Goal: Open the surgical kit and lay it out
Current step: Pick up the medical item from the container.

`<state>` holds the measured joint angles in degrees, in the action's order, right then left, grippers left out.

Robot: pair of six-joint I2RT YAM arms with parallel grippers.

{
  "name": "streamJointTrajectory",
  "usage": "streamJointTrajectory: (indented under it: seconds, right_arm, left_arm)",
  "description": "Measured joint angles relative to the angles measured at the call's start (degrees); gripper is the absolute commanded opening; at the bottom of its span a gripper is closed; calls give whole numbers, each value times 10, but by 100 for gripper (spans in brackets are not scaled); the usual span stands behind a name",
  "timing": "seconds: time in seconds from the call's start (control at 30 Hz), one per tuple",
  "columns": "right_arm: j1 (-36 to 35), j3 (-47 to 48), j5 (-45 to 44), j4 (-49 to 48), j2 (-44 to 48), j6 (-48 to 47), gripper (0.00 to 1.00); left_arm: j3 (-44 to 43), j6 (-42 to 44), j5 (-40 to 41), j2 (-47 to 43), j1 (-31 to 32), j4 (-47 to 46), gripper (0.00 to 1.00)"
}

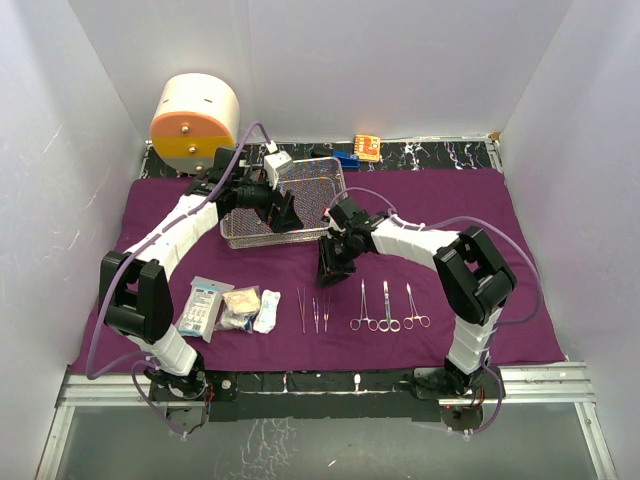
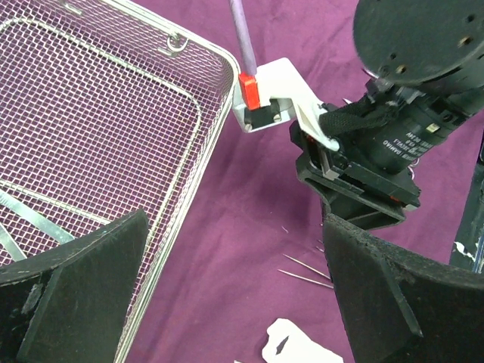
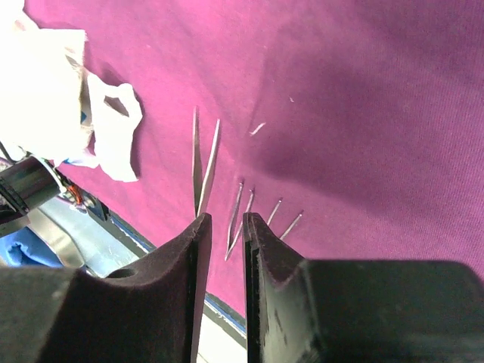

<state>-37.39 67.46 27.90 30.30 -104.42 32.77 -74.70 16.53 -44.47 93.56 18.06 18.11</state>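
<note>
Lying flat, the purple cloth [image 1: 430, 210] carries a mesh tray [image 1: 300, 190] at 12 o'clock; left gripper [image 2: 234, 295] wide, right gripper [image 3: 224, 249] narrow, contents hidden.

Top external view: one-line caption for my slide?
Both arms over the purple wrap; mesh tray behind, packets, tweezers and forceps lined up in front.

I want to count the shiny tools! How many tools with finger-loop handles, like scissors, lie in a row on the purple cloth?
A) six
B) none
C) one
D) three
D: the top view shows three loop-handled forceps lying side by side on the purple cloth, to the right of the thin tweezers.
</note>
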Motion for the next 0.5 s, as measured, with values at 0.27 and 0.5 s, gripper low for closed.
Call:
streamJointTrajectory:
  seconds: [0.27, 0.5]
  right_arm:
    - [7, 37, -21, 13, 54, -37, 29]
    - [110, 43, -32, 0, 160, -61, 46]
  left_arm:
    - [9, -15, 43, 0, 0, -19, 98]
    - [9, -47, 158, 0, -2, -47, 99]
